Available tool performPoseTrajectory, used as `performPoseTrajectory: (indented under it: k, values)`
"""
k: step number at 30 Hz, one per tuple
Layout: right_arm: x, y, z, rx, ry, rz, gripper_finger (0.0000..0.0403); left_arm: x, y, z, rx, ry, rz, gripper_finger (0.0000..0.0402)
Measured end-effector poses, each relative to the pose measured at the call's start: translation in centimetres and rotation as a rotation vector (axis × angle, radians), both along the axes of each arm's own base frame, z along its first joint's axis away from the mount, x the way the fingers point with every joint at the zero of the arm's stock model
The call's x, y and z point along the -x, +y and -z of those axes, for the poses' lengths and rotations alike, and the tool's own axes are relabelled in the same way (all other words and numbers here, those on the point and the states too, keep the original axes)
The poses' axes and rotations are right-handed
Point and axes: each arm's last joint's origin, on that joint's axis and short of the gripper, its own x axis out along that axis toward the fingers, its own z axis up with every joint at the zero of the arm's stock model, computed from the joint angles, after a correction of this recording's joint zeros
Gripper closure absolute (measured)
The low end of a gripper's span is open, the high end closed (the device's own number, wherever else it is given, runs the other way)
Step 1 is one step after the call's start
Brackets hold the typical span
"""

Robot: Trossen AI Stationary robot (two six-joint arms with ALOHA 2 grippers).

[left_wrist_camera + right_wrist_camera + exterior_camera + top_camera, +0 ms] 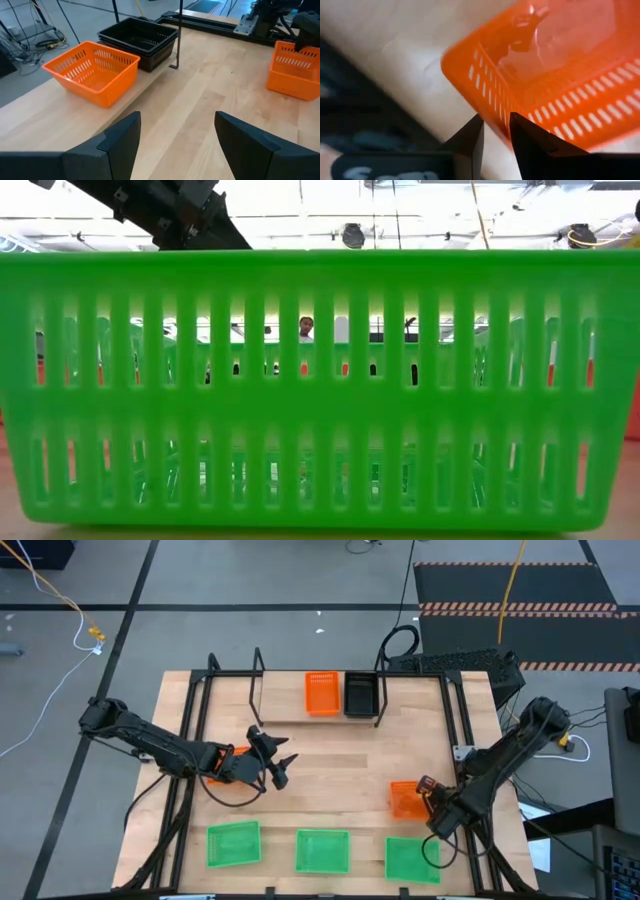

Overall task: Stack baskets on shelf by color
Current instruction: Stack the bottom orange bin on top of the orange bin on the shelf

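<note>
On the shelf (pixel 262 675) at the far edge stand one orange basket (pixel 321 693) (pixel 92 70) and a stack of black baskets (pixel 360 693) (pixel 140 40). Three green baskets (pixel 233 843) (pixel 323 850) (pixel 413 860) lie in a row along the near edge; one of them fills the low view (pixel 320 380). My left gripper (pixel 285 762) (pixel 177 122) is open above the bare table middle, and another orange basket (pixel 222 762) shows partly under its arm. My right gripper (pixel 428 792) (pixel 496 122) is part open at a third orange basket (pixel 405 800) (pixel 295 70) at the table's right. My right gripper straddles a side wall of the orange basket at its rim (pixel 495 112), near a corner. One finger (pixel 522 135) is inside the basket and the other (pixel 472 137) outside. The fingers come slanting down from the table's right.
The shelf's upright rods (pixel 177 35) stand next to the black stack, and the shelf's left part (pixel 280 700) holds no basket. The black table frame's bars (pixel 195 730) run along both table sides. Bare wood (pixel 340 770) lies between the two grippers.
</note>
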Motion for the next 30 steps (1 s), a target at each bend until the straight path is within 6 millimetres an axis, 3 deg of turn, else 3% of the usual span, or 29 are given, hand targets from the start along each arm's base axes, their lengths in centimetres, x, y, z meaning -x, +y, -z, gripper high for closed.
performPoseTrajectory:
  k: [3,8,16,20,24,28,30]
  values:
    - [-0.9,0.8,0.3,-0.051,-0.094,0.02,0.0325,0.0,0.0,0.0,-0.005,0.0,-0.003,0.0147]
    - [-2.7,0.6,-0.3,-0.067,-0.311,0.015,0.039,0.0,0.0,0.0,-0.01,0.0,-0.009,0.0147]
    - [-7.8,-2.6,-4.5,-0.247,-0.836,0.192,0.0397,0.0,0.1,-0.1,-0.021,-0.008,-0.025,0.0147]
    - [-10.6,-4.8,-8.1,-0.29,-1.128,0.266,0.0398,0.0,0.3,-0.2,-0.036,-0.014,-0.058,0.0147]
    - [-14.0,-8.0,-11.8,-0.221,-1.228,0.396,0.0398,0.0,0.5,-0.2,-0.033,-0.016,-0.069,0.0147]
    - [-18.1,-12.2,-15.5,-0.147,-1.198,0.563,0.0399,0.0,0.7,-0.2,-0.033,-0.015,-0.076,0.0147]
    - [-20.2,-14.3,-16.2,-0.146,-1.111,0.648,0.0399,0.0,0.7,-0.1,-0.036,-0.008,-0.076,0.0147]
